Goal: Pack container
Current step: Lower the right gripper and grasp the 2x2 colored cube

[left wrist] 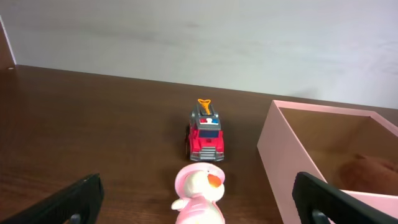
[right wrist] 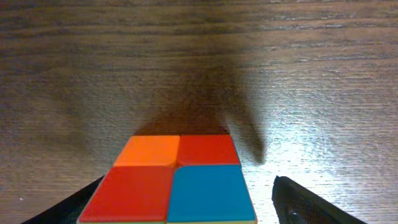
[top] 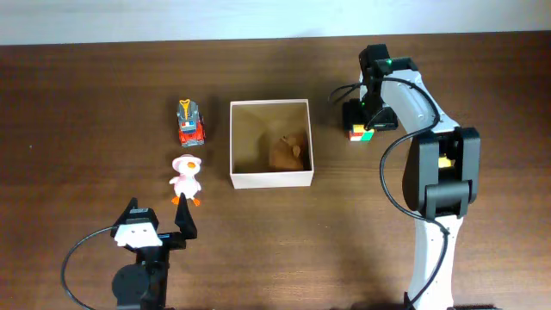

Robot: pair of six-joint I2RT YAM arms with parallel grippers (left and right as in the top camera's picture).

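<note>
The container (top: 271, 179) is a square open box with pale walls at the table's middle; a brown lumpy toy (top: 287, 151) lies inside it. A pink and white duck toy (top: 186, 178) and a red fire truck (top: 190, 122) stand left of it. My left gripper (top: 159, 215) is open just in front of the duck (left wrist: 199, 196), with the truck (left wrist: 206, 134) and the container's wall (left wrist: 277, 146) beyond. My right gripper (top: 363, 116) is open, low over a coloured puzzle cube (top: 359, 132). Its fingers (right wrist: 189, 183) straddle the cube (right wrist: 171, 186), with a gap on the right side.
The table is dark brown wood, with a white wall along its far edge. The right arm's body reaches from the front right up to the cube. The brown toy (left wrist: 373, 171) shows over the container's rim in the left wrist view.
</note>
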